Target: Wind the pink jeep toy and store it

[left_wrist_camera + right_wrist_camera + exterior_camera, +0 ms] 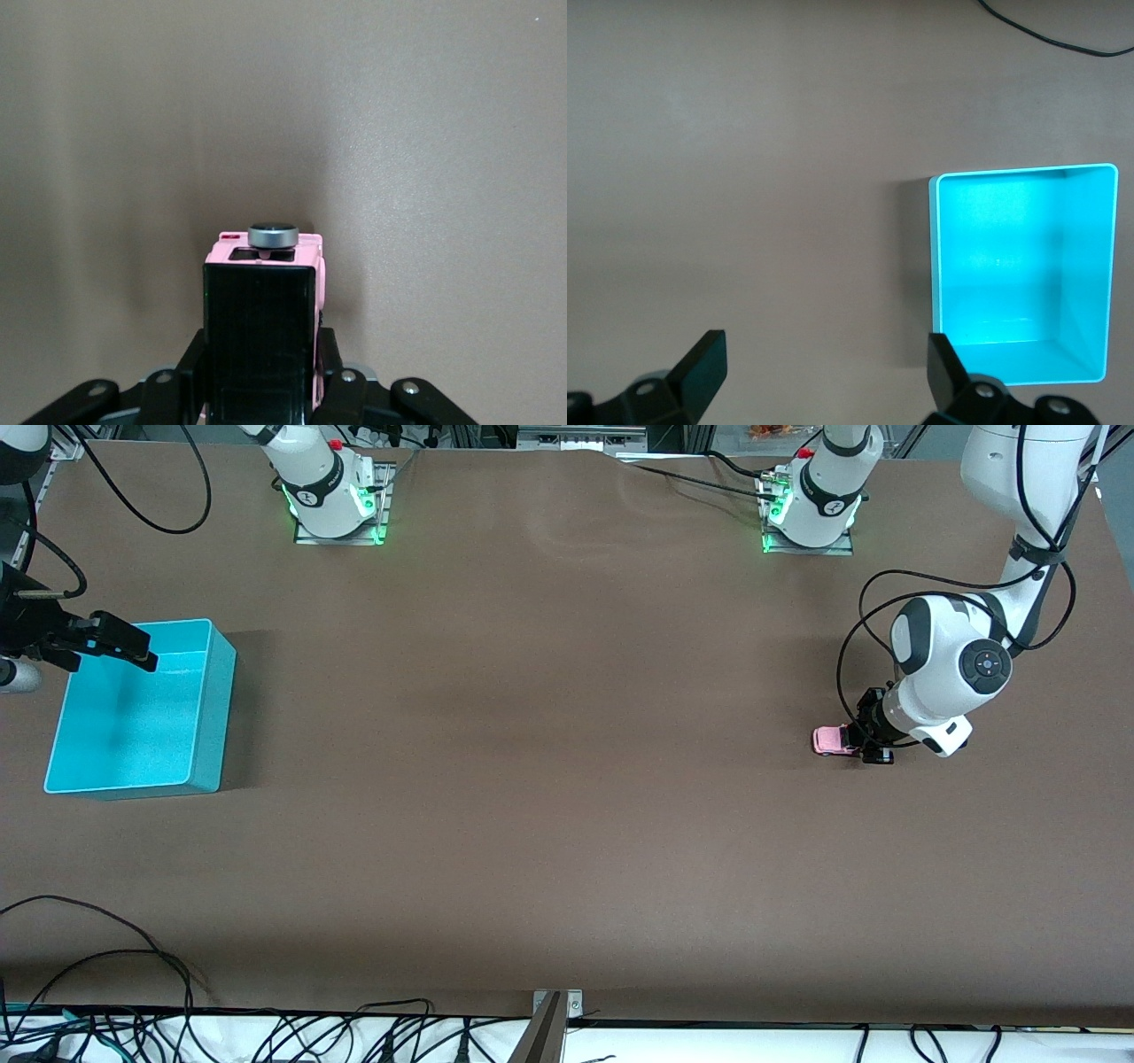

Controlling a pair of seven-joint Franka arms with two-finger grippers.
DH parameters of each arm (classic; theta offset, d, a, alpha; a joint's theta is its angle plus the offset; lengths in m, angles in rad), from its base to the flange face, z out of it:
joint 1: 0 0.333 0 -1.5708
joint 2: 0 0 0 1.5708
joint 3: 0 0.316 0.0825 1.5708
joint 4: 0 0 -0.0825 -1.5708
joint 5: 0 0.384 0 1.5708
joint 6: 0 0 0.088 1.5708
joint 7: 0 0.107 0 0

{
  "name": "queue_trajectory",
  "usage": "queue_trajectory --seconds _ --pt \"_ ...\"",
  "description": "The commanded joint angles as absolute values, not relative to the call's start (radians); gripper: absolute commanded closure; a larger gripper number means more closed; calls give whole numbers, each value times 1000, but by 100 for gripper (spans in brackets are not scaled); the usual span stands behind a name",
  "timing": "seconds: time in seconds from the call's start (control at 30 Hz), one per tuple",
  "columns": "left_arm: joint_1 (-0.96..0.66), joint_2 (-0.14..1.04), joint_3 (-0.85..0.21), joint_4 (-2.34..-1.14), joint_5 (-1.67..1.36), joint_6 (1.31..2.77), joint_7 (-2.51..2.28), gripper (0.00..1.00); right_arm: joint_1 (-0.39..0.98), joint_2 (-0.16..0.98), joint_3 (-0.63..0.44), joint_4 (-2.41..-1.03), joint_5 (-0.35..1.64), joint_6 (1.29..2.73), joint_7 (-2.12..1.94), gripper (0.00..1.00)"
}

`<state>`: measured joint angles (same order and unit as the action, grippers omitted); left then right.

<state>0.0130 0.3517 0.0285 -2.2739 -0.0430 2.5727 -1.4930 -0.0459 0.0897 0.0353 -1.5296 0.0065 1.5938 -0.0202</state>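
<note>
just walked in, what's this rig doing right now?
The left arm's tool is down at table level toward its own end of the table, shut on the pink jeep toy; the left wrist view shows the fingers clamping the toy's sides, black roof facing the camera. The right arm waits with its tool open above the turquoise bin, which stands at the right arm's end and holds nothing visible. The jeep is not yet stored.

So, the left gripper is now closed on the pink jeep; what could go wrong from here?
1. The left gripper holds only one end of the pink jeep toy, so it may twist or slip when pulled back for winding.
2. The turquoise bin stands at the right arm's end of the table, so the carry is long; the open right gripper hangs over it.
</note>
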Motion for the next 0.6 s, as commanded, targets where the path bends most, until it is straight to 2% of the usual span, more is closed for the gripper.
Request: queue_trajectory --seconds 0.0,0.3,0.57 --pt "6 345 23 -2286 -74 2585 -1494 79 -43 94 37 -1517 -5 1591 -26 0" --pt "-14 276 -26 -2264 -69 2531 -1528 79 -44 94 37 -1517 -5 1591 -26 0" --pt "-92 299 -55 -2247 -11 2530 -1750 79 -44 94 37 -1517 -5 1591 -26 0"
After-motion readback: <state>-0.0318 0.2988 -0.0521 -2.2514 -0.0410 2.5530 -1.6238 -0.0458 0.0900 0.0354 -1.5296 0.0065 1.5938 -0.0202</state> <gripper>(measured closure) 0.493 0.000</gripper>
